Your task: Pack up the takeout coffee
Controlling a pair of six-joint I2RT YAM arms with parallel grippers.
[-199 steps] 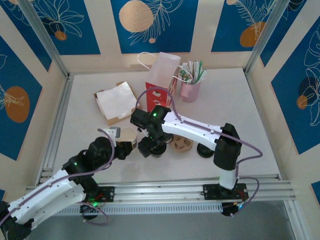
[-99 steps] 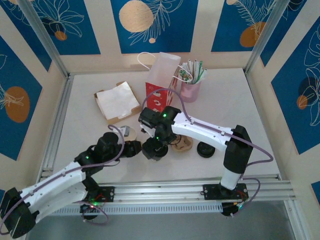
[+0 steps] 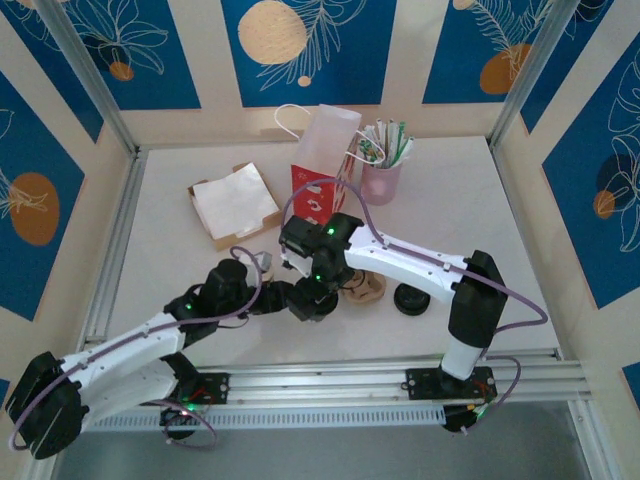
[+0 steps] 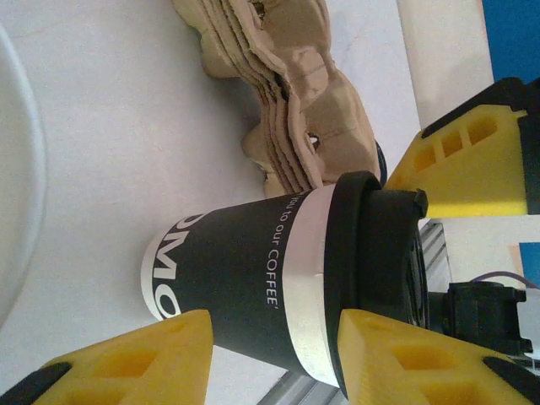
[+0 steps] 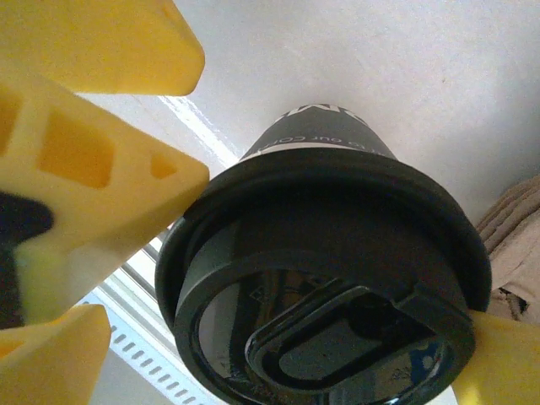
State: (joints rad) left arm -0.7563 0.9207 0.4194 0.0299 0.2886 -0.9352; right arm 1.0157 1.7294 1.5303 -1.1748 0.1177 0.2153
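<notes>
From my seat the white table (image 3: 480, 210) is crowded toward the back. The red-and-white paper bag (image 3: 318, 185) stands upright there, with a flat cardboard box of white paper (image 3: 232, 203) to its left and a pink cup of straws (image 3: 381, 182) just beside it on the right. Nearer the arms lies a stack of brown pulp carriers (image 4: 287, 110), and a loose black lid (image 3: 411, 299) sits a little to its right. The takeout coffee (image 4: 245, 270) (dark sleeve, white band, black lid on) stands upright just beside that stack, in front of the bag. From overhead, both wrists hide it. The right gripper (image 5: 287, 337) hangs over the lid with its jaws spread wide, one fingertip at the rim and the other clear of it. The left gripper (image 4: 274, 325) comes in from the side, jaws apart and pinching nothing, with the cup just past its fingertips.
</notes>
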